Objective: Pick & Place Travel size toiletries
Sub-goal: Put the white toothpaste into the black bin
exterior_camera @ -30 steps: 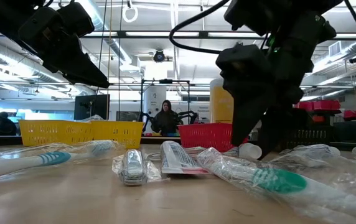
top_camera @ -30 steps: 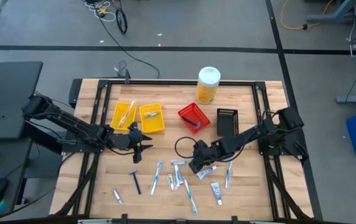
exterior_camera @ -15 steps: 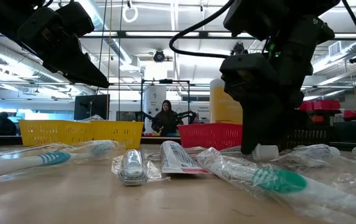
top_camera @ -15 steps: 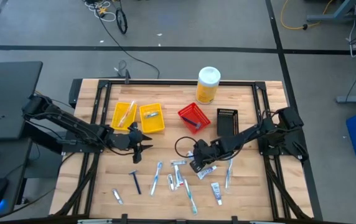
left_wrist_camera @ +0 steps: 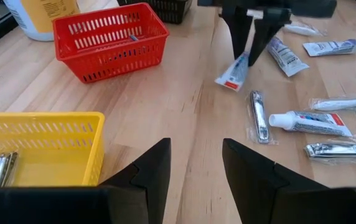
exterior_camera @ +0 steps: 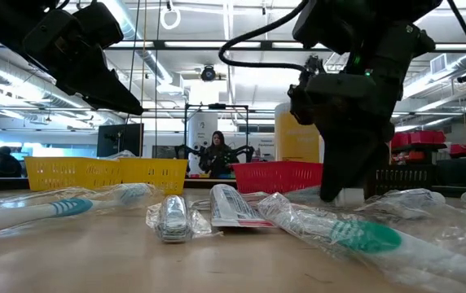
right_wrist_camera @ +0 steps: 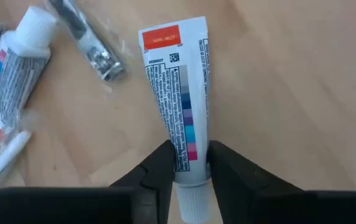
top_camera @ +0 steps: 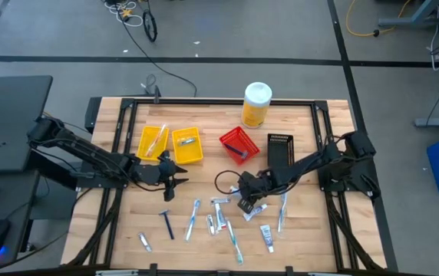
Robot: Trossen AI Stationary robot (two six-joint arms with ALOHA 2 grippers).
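Note:
Travel size toiletries lie scattered on the near half of the wooden table: toothbrushes point(top_camera: 195, 215), a razor point(top_camera: 166, 223), toothpaste tubes point(top_camera: 267, 236) and silvery packets point(top_camera: 144, 242). My right gripper point(top_camera: 248, 204) points steeply down at the middle of the table and is shut on one white toothpaste tube point(right_wrist_camera: 177, 93). That tube also shows in the left wrist view point(left_wrist_camera: 233, 71). My left gripper point(left_wrist_camera: 196, 146) hovers open near the yellow bins, at the table's left, with nothing between its fingers. My right gripper pinches the toothpaste tube's two sides just behind its white cap point(right_wrist_camera: 189, 155) between its two fingers point(right_wrist_camera: 163, 163). The fingers come from above, slanting down, one on each side of the tube, pointing along it. The tube's flat crimped end point(right_wrist_camera: 172, 34) lies on the table.
Two yellow bins point(top_camera: 153, 142) point(top_camera: 187, 145), a red bin point(top_camera: 239, 146) and a black bin point(top_camera: 279, 149) stand across the middle. A yellow canister with a white lid point(top_camera: 256, 104) stands at the far edge. A person sits in the room beyond point(exterior_camera: 215, 155).
My right gripper has rolled its wrist and shut its fingers on the toothpaste tube, staying over the same spot. The tube's cap end has slid a little along the table as the fingers met it.

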